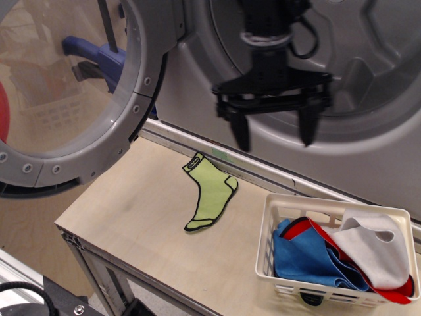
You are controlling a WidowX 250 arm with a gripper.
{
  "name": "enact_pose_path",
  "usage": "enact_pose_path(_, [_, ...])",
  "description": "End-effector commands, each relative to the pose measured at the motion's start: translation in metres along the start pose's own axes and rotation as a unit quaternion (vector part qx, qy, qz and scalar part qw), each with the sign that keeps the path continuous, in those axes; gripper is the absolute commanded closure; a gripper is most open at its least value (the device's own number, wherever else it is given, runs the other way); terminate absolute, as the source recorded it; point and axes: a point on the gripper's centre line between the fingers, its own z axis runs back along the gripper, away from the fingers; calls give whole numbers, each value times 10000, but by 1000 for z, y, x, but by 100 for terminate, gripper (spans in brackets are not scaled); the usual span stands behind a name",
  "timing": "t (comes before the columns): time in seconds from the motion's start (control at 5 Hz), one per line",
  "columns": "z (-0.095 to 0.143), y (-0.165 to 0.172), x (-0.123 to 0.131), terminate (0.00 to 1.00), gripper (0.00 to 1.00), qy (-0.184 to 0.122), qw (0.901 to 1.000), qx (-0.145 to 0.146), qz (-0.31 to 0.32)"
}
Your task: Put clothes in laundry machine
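Note:
The grey laundry machine (368,85) fills the back, its drum mouth open. Its round clear-windowed door (72,99) stands swung open at the left. My gripper (274,133) hangs open and empty in front of the drum's lower rim, above the gap between the sock and the basket. A white slatted basket (276,230) at the front right holds the clothes: a blue piece (299,260), a red piece (316,230) and a light grey piece (371,250). A lime-green sock (209,194) lies flat on the wooden table, below and left of the gripper.
The pale wooden table (131,217) ends at a front edge and a left corner. A metal rail (263,172) runs along the washer's base. Behind the door window a blue object (99,56) shows.

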Motion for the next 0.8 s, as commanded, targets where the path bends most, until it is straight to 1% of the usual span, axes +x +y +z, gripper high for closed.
enact_pose_path(0.0, [6,-28,-17,0,0,32,9940,-824,713])
enact_pose_path(0.2, [-9,-33,-34,0,0,136,9900,-1097,879])
enact_pose_path(0.4, [-23,-38,-50,0,0,80,9910,-1076,792])
enact_pose_path(0.6, [-34,-42,-57,0,0,65,9909,-1114,753])
